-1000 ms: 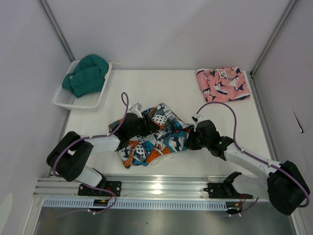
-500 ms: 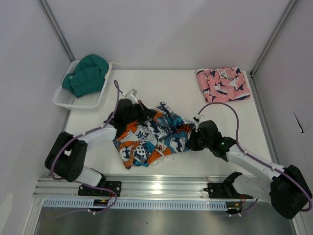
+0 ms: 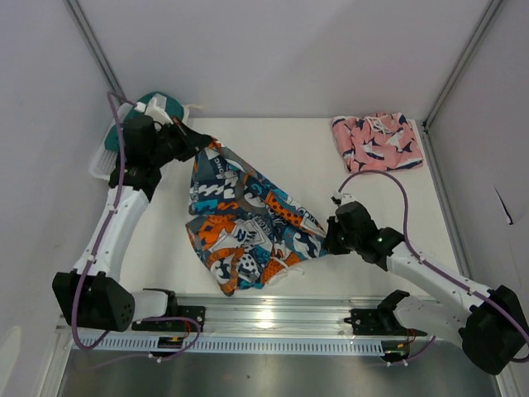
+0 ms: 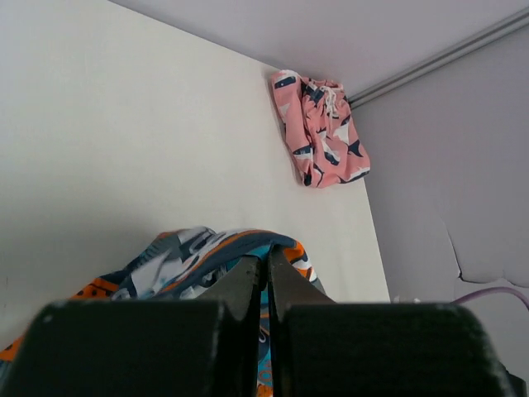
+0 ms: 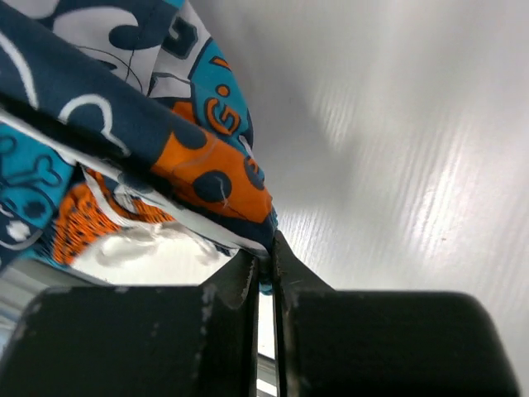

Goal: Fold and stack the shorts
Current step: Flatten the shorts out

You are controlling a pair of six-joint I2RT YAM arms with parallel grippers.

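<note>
The teal, orange and navy patchwork shorts (image 3: 248, 219) hang stretched between my two grippers over the table's middle. My left gripper (image 3: 197, 142) is raised at the far left and shut on one corner of them; the cloth shows at its tips in the left wrist view (image 4: 223, 248). My right gripper (image 3: 331, 240) is low at the front right, shut on the opposite edge (image 5: 240, 207). The pink shark-print shorts (image 3: 377, 141) lie folded at the far right corner, also in the left wrist view (image 4: 322, 128).
A white basket (image 3: 111, 169) at the far left holds a green garment (image 3: 149, 124), just behind my left arm. Grey walls close in the table on three sides. A metal rail (image 3: 264, 318) runs along the near edge.
My left gripper has risen and swung back to the far left with its corner of the patchwork shorts, pulling them from a crumpled heap into a spread sheet. The right gripper has hardly moved.
</note>
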